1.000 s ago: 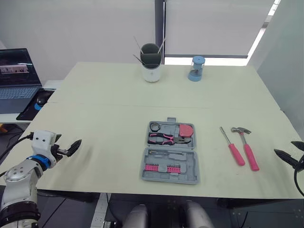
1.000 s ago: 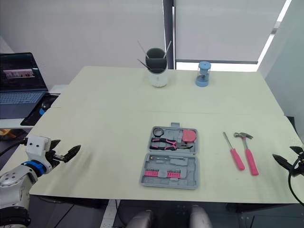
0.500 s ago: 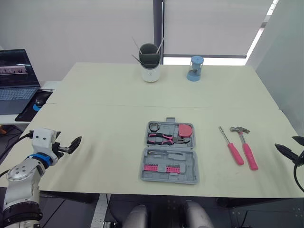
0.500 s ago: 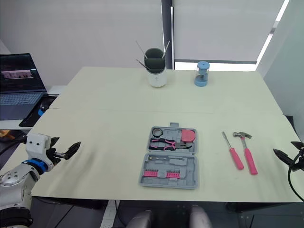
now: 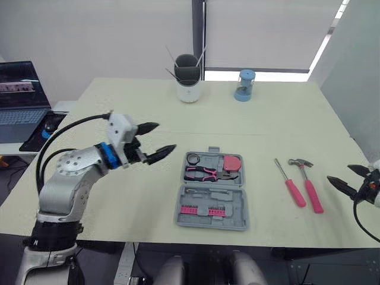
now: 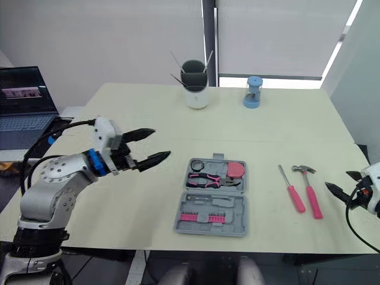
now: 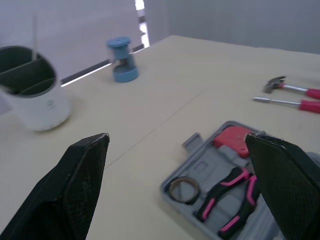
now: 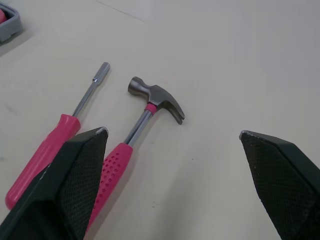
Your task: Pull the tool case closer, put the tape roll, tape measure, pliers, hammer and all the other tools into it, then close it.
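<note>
I see open grey plastic tool case (image 5: 212, 191) mid-frame on pale table (image 5: 279, 119), pink-handled hammer (image 5: 311, 193) right of it. Left jaws gape empty beside case; right jaws gape empty at right edge.

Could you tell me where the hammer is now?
In the left eye view, the hammer lies on the robot's right, beside the screwdriver, between the tool case and the right pincer.

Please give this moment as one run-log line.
left gripper open, left of open grey plastic tool case | right gripper open, right of pink-handled hammer | outside case: hammer, pink-handled screwdriver
</note>
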Robot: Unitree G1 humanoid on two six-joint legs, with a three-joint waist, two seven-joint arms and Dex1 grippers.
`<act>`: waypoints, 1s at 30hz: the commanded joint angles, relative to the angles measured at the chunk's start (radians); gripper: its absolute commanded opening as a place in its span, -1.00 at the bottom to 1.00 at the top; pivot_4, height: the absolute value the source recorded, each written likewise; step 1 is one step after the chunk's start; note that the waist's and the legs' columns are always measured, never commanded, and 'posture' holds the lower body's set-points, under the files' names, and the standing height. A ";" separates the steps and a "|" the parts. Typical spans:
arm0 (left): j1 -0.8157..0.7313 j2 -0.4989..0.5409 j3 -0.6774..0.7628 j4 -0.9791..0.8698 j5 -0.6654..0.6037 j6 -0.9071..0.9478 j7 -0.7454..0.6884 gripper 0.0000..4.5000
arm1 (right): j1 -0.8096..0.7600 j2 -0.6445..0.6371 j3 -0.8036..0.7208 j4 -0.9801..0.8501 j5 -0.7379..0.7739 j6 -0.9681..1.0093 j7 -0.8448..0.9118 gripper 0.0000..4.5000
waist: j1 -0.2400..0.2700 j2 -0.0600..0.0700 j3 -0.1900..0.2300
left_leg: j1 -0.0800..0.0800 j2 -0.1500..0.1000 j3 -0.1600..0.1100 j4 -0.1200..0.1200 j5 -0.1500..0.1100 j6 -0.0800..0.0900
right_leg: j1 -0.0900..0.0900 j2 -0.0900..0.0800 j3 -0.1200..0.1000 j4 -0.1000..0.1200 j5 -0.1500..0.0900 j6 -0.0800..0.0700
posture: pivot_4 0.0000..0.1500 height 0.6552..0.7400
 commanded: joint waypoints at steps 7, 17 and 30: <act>-0.187 -0.075 -0.219 -0.134 -0.039 0.027 -0.171 0.99 | -0.036 0.022 0.056 -0.059 -0.017 0.038 -0.033 1.00 | -0.002 0.000 0.000 | 0.000 0.000 0.002 0.000 0.000 0.000 | 0.000 0.001 0.001 0.000 0.000 0.000 | 1.00 1.00; -0.157 -0.134 -0.274 -0.060 0.054 -0.078 -0.200 0.99 | -0.207 0.108 0.152 0.081 -0.085 0.117 -0.173 1.00 | -0.009 -0.001 0.000 | 0.002 0.000 0.007 0.000 0.001 0.001 | 0.000 0.002 0.011 0.000 0.000 0.000 | 1.00 1.00; -0.162 -0.145 -0.280 -0.046 0.090 -0.090 -0.198 1.00 | -0.395 0.180 0.243 0.392 -0.194 0.028 -0.275 0.58 | -0.019 -0.001 0.001 | 0.004 -0.001 0.014 0.000 -0.001 0.004 | -0.001 0.002 0.019 -0.001 0.002 0.004 | 1.00 1.00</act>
